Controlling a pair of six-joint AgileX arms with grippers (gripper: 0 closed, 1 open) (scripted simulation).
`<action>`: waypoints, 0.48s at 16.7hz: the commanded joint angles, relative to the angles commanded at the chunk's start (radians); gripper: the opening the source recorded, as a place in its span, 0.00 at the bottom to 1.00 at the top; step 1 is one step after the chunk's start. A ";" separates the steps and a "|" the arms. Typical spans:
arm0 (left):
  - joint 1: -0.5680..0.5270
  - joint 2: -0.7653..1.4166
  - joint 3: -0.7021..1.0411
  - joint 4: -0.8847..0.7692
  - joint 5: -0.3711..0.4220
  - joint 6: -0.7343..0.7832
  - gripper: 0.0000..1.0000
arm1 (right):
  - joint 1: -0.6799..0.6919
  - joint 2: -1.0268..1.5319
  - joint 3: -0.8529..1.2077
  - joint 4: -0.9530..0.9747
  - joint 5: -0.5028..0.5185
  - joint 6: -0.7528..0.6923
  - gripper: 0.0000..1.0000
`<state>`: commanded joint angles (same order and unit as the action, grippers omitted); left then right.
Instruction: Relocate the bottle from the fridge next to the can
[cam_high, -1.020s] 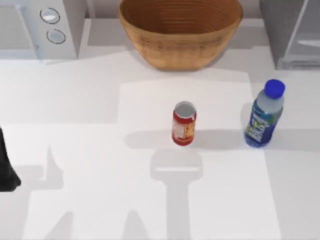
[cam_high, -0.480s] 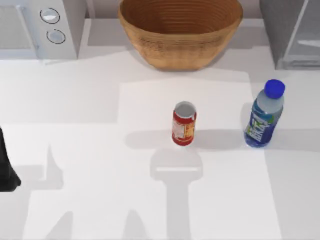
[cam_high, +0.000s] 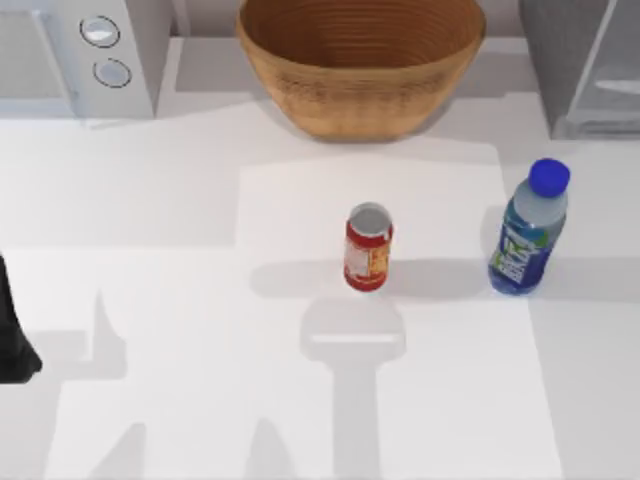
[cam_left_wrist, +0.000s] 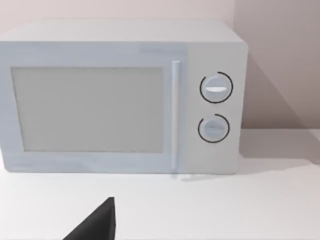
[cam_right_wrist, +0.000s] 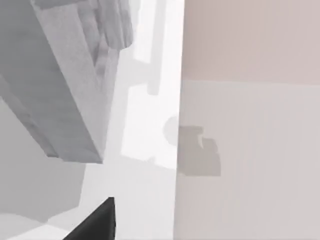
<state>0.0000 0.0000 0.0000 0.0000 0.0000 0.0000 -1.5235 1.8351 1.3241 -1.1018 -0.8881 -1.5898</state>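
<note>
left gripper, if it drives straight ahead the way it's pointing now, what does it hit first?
Likely the white microwave: the left wrist view faces its door square on, with bare table between. Depth is unclear.

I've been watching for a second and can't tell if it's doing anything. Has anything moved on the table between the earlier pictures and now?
Nothing has visibly changed. The bottle stands upright on the table to the right of the can, with a gap between them, just as before. The left arm sits at the table's left edge in the same spot. The basket, the microwave and the fridge at the back have not shifted.
</note>
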 joint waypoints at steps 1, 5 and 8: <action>0.000 0.000 0.000 0.000 0.000 0.000 1.00 | 0.054 0.001 -0.001 0.073 0.011 0.094 1.00; 0.000 0.000 0.000 0.000 0.000 0.000 1.00 | 0.278 0.003 -0.008 0.376 0.061 0.483 1.00; 0.000 0.000 0.000 0.000 0.000 0.000 1.00 | 0.429 0.002 -0.015 0.586 0.095 0.730 1.00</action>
<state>0.0000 0.0000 0.0000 0.0000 0.0000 0.0000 -1.0948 1.8375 1.3093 -0.5158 -0.7928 -0.8601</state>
